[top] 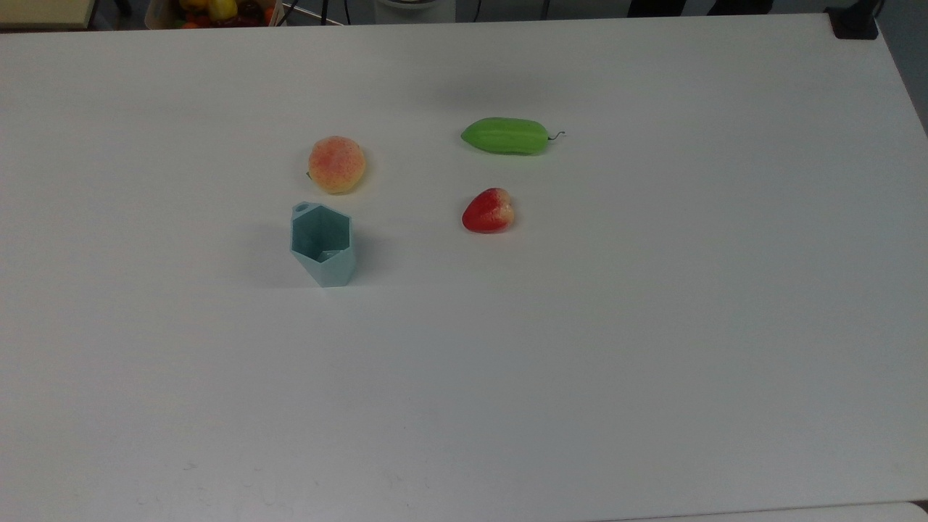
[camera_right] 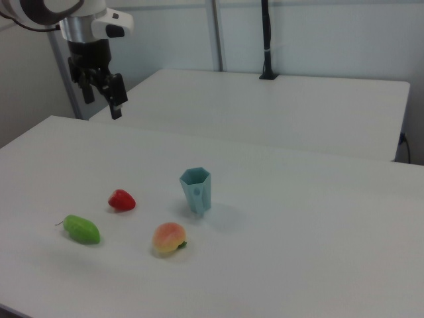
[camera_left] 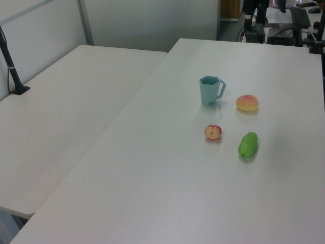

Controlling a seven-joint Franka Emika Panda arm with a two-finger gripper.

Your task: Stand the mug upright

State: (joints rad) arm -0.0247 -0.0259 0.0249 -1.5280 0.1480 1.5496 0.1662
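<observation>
The mug (top: 322, 246) (camera_left: 209, 91) (camera_right: 196, 191) stands upright on the white table (top: 580, 377) (camera_left: 167, 193) (camera_right: 318, 252), mouth up, its hexagonal rim open to the top view so you can look down into it, and nothing is touching it. In the left view its handle sticks out on the left view's right, toward the peach (top: 336, 164) (camera_left: 247, 102) (camera_right: 169, 238), which lies just beside the mug but clear of it. A red fruit (top: 488, 211) (camera_left: 213, 132) (camera_right: 121, 200) sits apart from the mug, on the top view's right of it, and a green gourd (top: 506, 135) (camera_left: 248, 144) (camera_right: 81, 229) lies on its side near the red fruit, its thin stem pointing to the top view's right. All four things rest separately on the tabletop, none touching another. The gripper (camera_right: 103, 105) hangs high in the air at the right view's upper left, above the far edge of the table and well apart from the mug and the fruit; its two black fingers (camera_right: 117, 99) point downward and are spread, with nothing held between them. Beyond it in the right view is a second white table (camera_left: 61, 122) (camera_right: 278, 106) with a black post (camera_left: 10, 61) (camera_right: 266, 40) standing at its far edge
</observation>
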